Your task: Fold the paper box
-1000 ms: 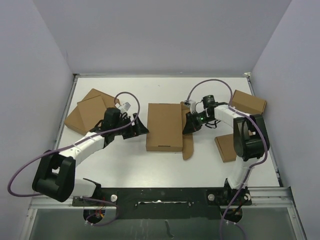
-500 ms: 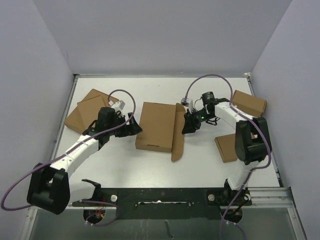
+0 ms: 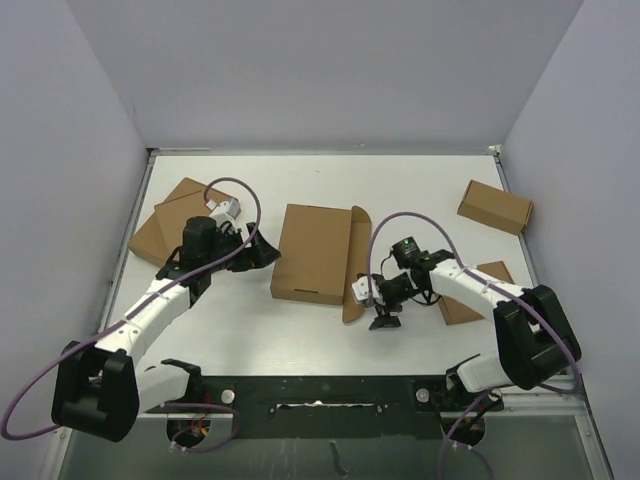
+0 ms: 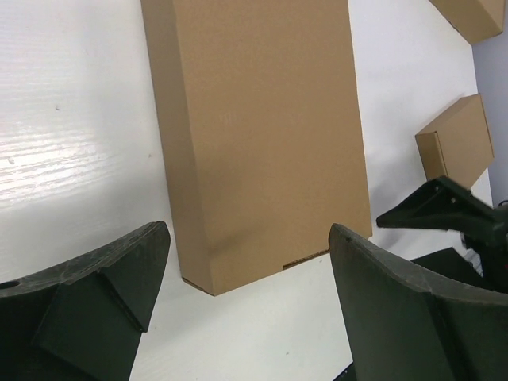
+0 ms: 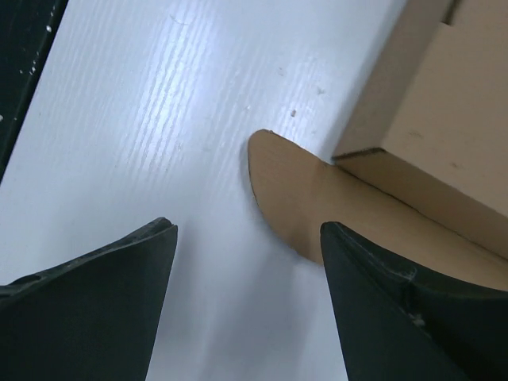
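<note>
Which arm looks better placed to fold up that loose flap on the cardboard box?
Probably the right. The right gripper, open, sits by the rounded end of the flap lying flat along the right side of the paper box. The left gripper, open too, is at its opposite side.

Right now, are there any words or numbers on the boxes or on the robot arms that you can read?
No text can be read anywhere.
The paper box: plain brown cardboard, no print in the top view or either wrist view.
The smaller brown boxes: no print shows.
The white tabs on the arms: too small to tell if they carry writing.
</note>
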Action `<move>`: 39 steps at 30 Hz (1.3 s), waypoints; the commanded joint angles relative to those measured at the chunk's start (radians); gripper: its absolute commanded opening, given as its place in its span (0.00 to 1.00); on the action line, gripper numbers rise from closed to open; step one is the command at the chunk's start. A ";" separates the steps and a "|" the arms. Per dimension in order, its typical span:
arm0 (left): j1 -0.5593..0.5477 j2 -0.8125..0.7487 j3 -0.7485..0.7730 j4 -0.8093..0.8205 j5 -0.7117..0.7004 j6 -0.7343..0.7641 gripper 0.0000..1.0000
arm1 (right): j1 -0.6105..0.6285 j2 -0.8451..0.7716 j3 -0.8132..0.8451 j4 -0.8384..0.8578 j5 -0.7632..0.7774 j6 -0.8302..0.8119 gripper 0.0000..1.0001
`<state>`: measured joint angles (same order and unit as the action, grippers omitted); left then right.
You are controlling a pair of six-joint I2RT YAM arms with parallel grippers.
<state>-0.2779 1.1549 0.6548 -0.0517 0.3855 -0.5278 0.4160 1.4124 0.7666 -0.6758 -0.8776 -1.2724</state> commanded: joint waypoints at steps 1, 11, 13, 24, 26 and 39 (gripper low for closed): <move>0.001 0.021 0.004 0.076 -0.019 0.004 0.81 | 0.074 0.002 -0.042 0.182 0.142 -0.083 0.72; -0.033 0.095 -0.021 0.149 -0.057 -0.001 0.81 | 0.180 0.028 -0.092 0.342 0.299 -0.028 0.67; -0.042 0.117 -0.020 0.169 -0.056 -0.003 0.81 | 0.195 0.032 -0.097 0.340 0.304 -0.039 0.67; -0.072 0.198 -0.022 0.214 -0.091 -0.005 0.81 | 0.256 0.057 -0.094 0.363 0.322 0.000 0.56; -0.074 0.203 -0.024 0.216 -0.101 -0.001 0.81 | 0.256 0.055 -0.088 0.361 0.318 0.019 0.54; -0.086 0.258 -0.031 0.221 -0.129 0.013 0.76 | 0.177 0.033 -0.044 0.342 0.238 0.146 0.27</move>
<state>-0.3595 1.3891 0.6262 0.1108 0.2699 -0.5358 0.6189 1.4540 0.6750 -0.3412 -0.5831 -1.1793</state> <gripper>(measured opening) 0.772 0.302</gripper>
